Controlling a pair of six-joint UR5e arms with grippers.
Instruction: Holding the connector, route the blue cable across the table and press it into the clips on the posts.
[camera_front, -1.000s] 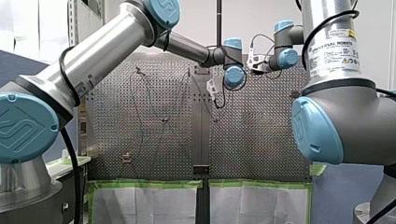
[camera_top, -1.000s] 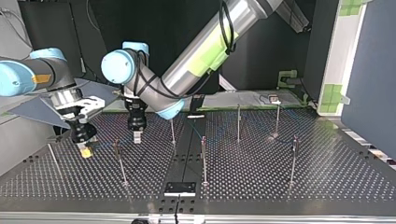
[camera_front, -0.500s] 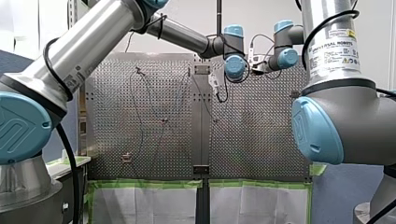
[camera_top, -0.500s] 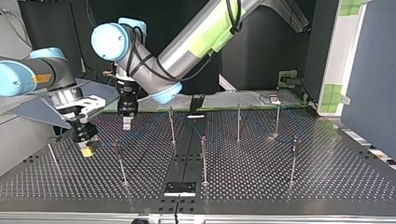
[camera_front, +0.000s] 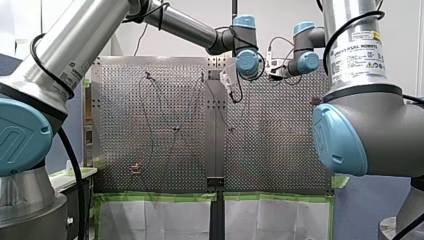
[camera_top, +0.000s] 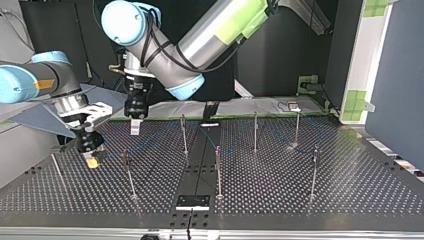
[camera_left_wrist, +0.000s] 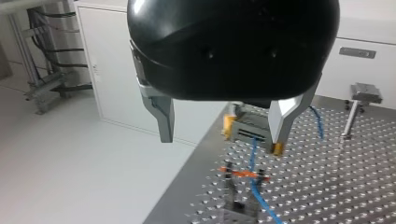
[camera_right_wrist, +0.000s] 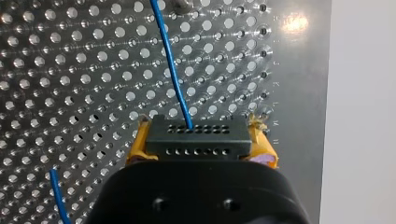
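In the right wrist view my right gripper (camera_right_wrist: 200, 145) is shut on the black connector (camera_right_wrist: 195, 135), with yellow pads (camera_right_wrist: 136, 145) at both its ends. The blue cable (camera_right_wrist: 170, 70) runs from the connector out over the perforated table. At the top view's left that gripper (camera_top: 91, 160) hangs low over the table. My left gripper (camera_top: 135, 126) hovers higher, near the table's back edge. Its metal fingers (camera_left_wrist: 163, 119) stand wide apart with nothing between them. Beyond them show the held connector (camera_left_wrist: 250, 133) and the cable (camera_left_wrist: 256, 191) passing a post with an orange clip (camera_left_wrist: 240, 175).
Several thin posts stand on the table (camera_top: 280, 200), among them one near my right gripper (camera_top: 129, 175), one at the middle (camera_top: 218, 170) and one at the top view's right (camera_top: 315, 170). A black plate (camera_top: 192, 202) lies at the near edge.
My left arm has lifted and drawn back toward the table's far edge in the top view, away from the posts. My right gripper has stayed put with the connector.
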